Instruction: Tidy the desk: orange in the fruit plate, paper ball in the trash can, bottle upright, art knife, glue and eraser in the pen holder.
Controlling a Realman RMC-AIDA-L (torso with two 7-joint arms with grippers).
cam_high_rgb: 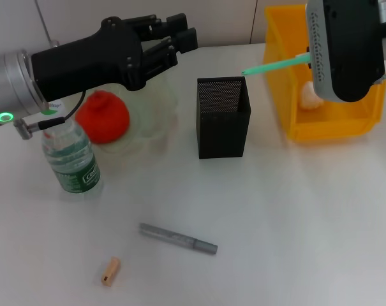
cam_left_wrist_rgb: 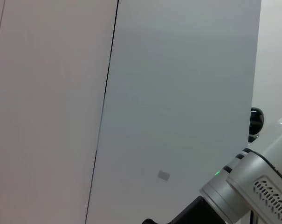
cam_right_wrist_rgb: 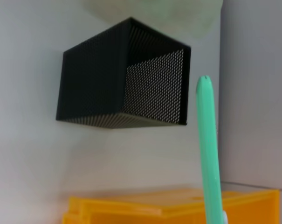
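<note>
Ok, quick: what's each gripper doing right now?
Left gripper: above the pale green glass fruit plate, holding nothing.
Right gripper: holding the long green stick.

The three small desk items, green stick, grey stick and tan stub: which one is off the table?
The green stick: the right gripper carries it between pen holder and trash can. The grey stick and eraser lie flat.

The pen holder (cam_high_rgb: 223, 118) is seen as matt black metal mesh, finely perforated. The trash can (cam_high_rgb: 288, 95) is made of smooth, glossy yellow plastic. The bottle (cam_high_rgb: 70, 158) is clear plastic with a green label. The fruit plate (cam_high_rgb: 155, 118) appears as pale see-through glass. The bench (cam_high_rgb: 275, 223) is presented as smooth matt white
</note>
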